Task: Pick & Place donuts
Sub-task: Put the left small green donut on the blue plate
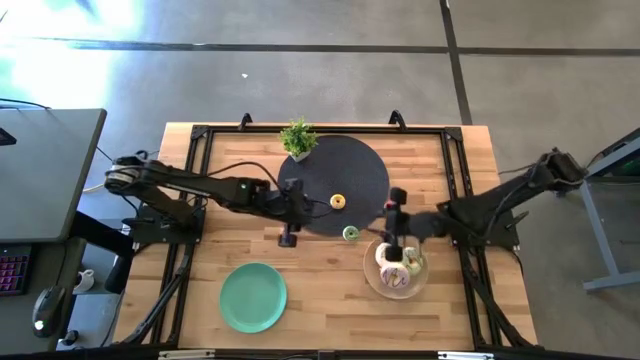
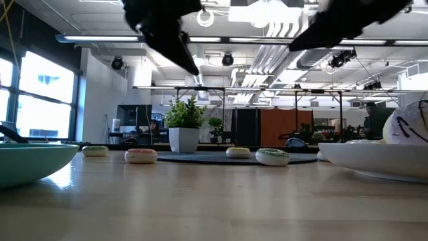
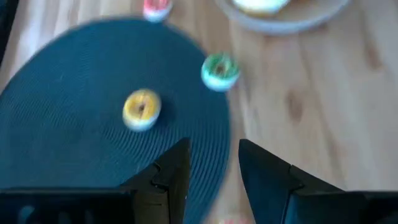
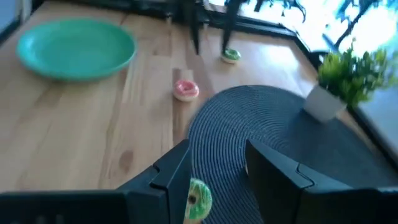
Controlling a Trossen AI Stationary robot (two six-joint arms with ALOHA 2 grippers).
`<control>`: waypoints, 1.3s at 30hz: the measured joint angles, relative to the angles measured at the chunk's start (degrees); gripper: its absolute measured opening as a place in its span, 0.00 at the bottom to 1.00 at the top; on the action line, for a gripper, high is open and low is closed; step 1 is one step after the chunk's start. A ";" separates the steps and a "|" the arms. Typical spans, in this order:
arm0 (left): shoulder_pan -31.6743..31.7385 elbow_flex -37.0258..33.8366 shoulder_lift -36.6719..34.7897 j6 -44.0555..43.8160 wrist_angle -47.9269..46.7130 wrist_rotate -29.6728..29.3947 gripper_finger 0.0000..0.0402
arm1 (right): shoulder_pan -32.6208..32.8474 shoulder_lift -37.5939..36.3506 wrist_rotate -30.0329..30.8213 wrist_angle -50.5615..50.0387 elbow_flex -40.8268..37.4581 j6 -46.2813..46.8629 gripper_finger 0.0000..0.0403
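A yellow-iced donut (image 1: 337, 202) (image 3: 142, 109) lies flat on the round dark mat (image 1: 335, 180). A green one (image 1: 351, 233) (image 3: 219, 71) (image 4: 198, 200) sits at the mat's near edge. A pink donut (image 4: 185, 90) (image 2: 141, 155) and another green one (image 4: 231, 55) rest on bare wood left of the mat. Larger donuts (image 1: 397, 268) are piled in the clear plate (image 1: 372, 280). My left gripper (image 1: 289, 218) (image 3: 214, 162) hangs open over the mat's left edge. My right gripper (image 1: 397, 212) (image 4: 217, 168) hangs open above the clear plate's far rim.
A green plate (image 1: 253, 297) (image 4: 74, 46) lies at the near left. A potted plant (image 1: 298, 138) (image 4: 345, 81) stands on the mat's far edge. Another pink donut (image 3: 156, 9) shows near the clear plate (image 3: 280, 15). Black frame rails line the table's sides.
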 joint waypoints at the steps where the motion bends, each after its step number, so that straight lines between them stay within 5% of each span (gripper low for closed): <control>1: 0.00 0.00 -1.19 0.25 -1.65 -0.50 0.33 | -1.85 0.45 -1.61 0.72 0.00 1.26 0.36; 11: 0.00 -1.95 -17.78 -1.51 -18.10 -2.27 0.33 | -14.96 5.95 -11.43 -0.34 0.00 3.36 0.24; 23: 2.27 -28.42 -41.10 -13.83 -0.15 -0.96 0.33 | -22.37 6.00 -14.85 -17.14 0.00 1.48 0.24; 32: 2.58 -34.86 -42.05 -21.68 0.62 -1.54 0.33 | -22.19 7.17 -17.56 -3.35 0.00 1.76 0.38; 39: 2.62 -35.04 -36.45 -32.72 -5.76 -12.76 0.33 | -20.87 14.26 -17.38 11.74 0.00 2.49 0.45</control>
